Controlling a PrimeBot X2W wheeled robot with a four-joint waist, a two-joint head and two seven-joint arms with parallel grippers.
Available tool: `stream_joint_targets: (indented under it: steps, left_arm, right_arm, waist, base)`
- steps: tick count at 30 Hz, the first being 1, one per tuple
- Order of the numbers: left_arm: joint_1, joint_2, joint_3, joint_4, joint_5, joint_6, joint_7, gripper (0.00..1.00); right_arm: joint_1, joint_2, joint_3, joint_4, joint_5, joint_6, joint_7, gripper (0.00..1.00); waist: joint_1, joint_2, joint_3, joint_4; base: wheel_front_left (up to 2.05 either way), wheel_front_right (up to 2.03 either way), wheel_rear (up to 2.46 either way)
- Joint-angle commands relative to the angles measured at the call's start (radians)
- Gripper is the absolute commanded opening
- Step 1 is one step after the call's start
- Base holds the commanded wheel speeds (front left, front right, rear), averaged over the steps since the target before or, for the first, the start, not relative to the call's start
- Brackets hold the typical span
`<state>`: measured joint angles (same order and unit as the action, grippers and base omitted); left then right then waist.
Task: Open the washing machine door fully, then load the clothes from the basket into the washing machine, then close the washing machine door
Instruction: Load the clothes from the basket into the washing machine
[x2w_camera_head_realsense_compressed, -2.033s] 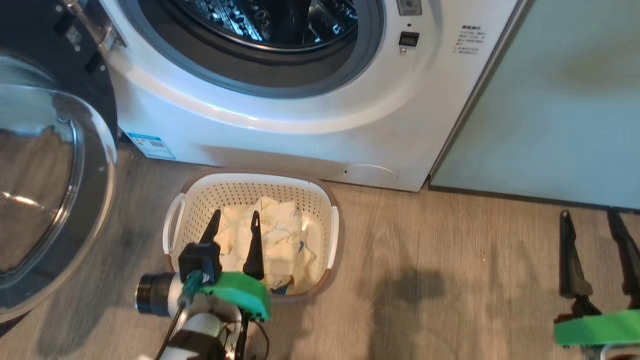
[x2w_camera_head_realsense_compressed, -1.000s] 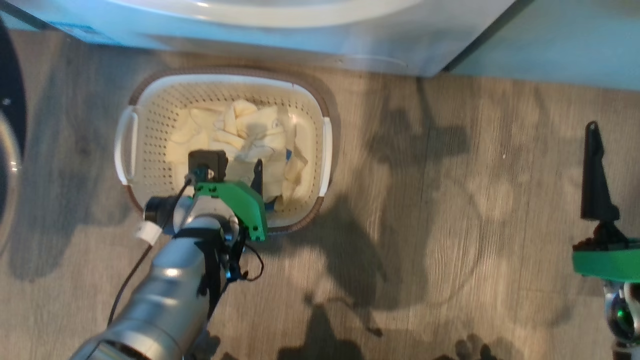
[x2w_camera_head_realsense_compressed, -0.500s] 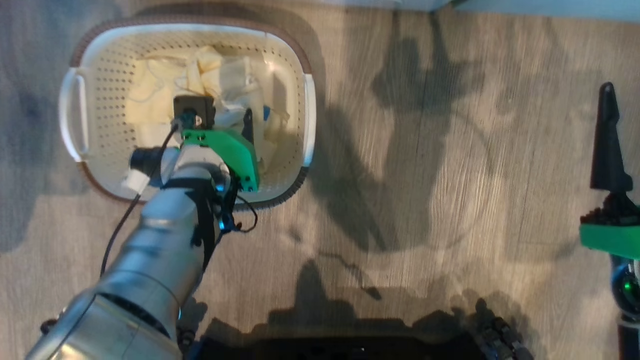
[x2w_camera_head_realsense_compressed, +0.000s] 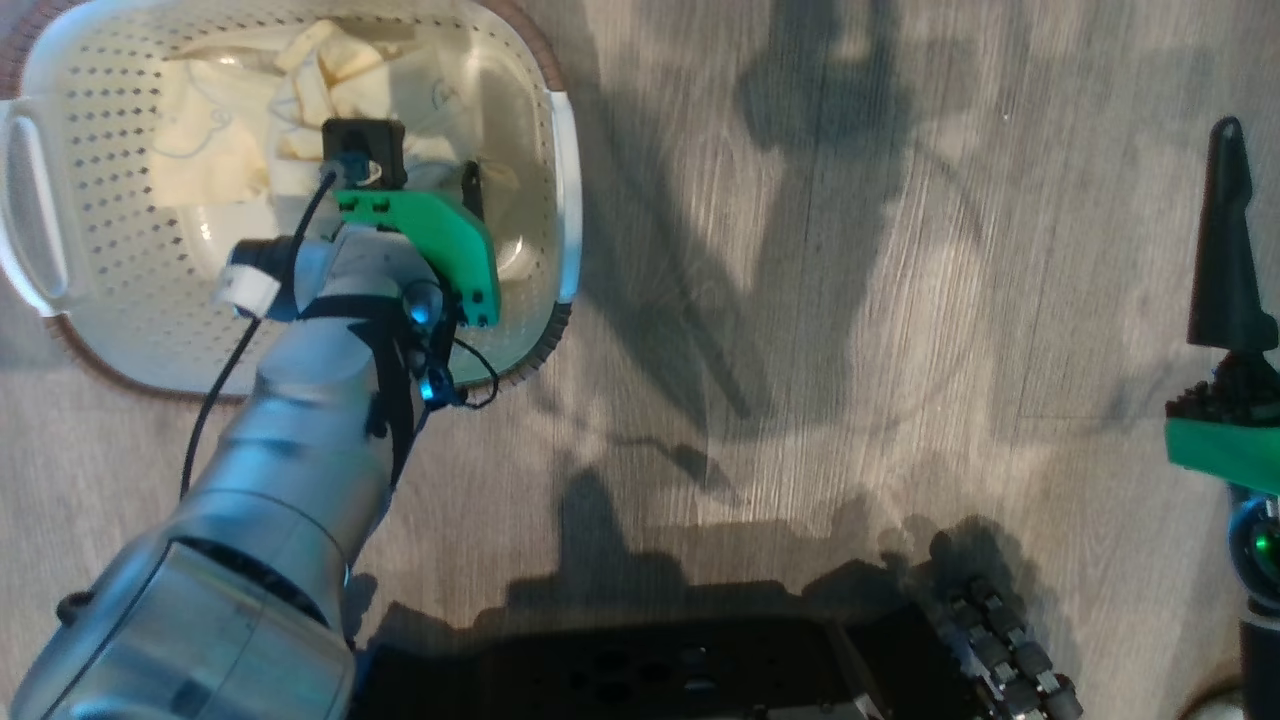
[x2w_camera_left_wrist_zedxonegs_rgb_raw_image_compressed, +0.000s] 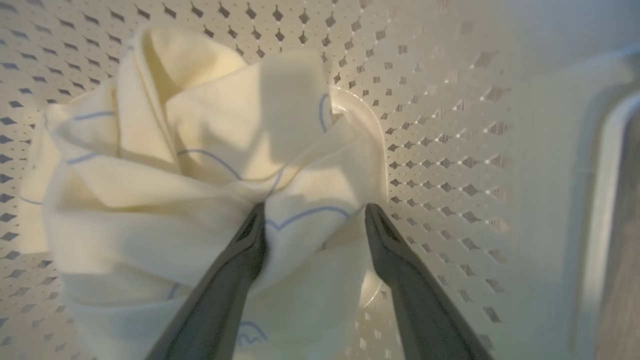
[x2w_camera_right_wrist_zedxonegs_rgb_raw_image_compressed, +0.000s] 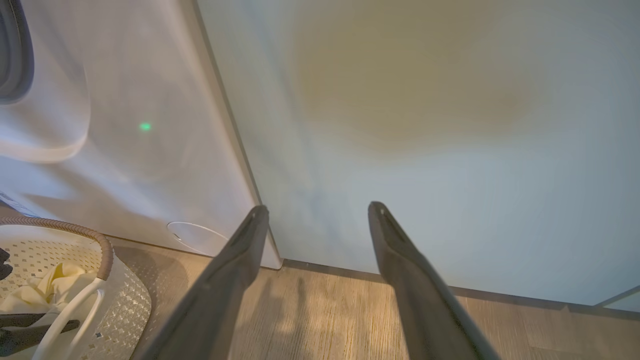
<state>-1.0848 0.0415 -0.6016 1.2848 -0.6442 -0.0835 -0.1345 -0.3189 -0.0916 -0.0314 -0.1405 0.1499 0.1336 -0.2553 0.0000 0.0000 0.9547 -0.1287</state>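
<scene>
Silver forearm (x2w_camera_head_realsense_compressed: 300, 450), green wrist plate (x2w_camera_head_realsense_compressed: 440, 240), looping black cable (x2w_camera_head_realsense_compressed: 213, 395), dark tapered claw fingers (x2w_camera_left_wrist_zedxonegs_rgb_raw_image_compressed: 225, 290).

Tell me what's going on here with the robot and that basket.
The robot is picking laundry out of the basket. Its left gripper is down inside it, jaws open around a fold of the pale yellow clothes, not yet closed on them. The right gripper hangs open and empty above the floor, pointing at the cabinet panel beside the washing machine.
</scene>
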Motion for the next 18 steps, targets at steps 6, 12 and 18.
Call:
stream_joint_targets:
  steps: [6, 12, 18]
  left_arm:
    - [0.002, 0.046, 0.004, 0.004, -0.007, 0.047, 0.053, 0.00]
    - [0.005, 0.051, 0.002, 0.005, -0.012, 0.068, 0.065, 0.00]
    - [0.013, 0.044, 0.000, 0.005, -0.017, 0.073, 0.030, 0.00]
  right_arm:
    - [0.010, -0.007, 0.024, -0.032, 0.010, -0.003, -0.006, 1.00]
    - [0.006, -0.006, 0.019, -0.030, 0.011, -0.003, -0.006, 1.00]
    - [0.001, -0.009, 0.004, -0.028, 0.009, -0.003, -0.006, 1.00]
  waist:
    - [0.0000, 0.0000, 0.034, -0.018]
    - [0.0000, 0.0000, 0.041, -0.014]
    - [0.0000, 0.0000, 0.024, 0.009]
  base:
    - [0.00, 0.00, 0.00]
    - [0.00, 0.00, 0.00]
    - [0.00, 0.00, 0.00]
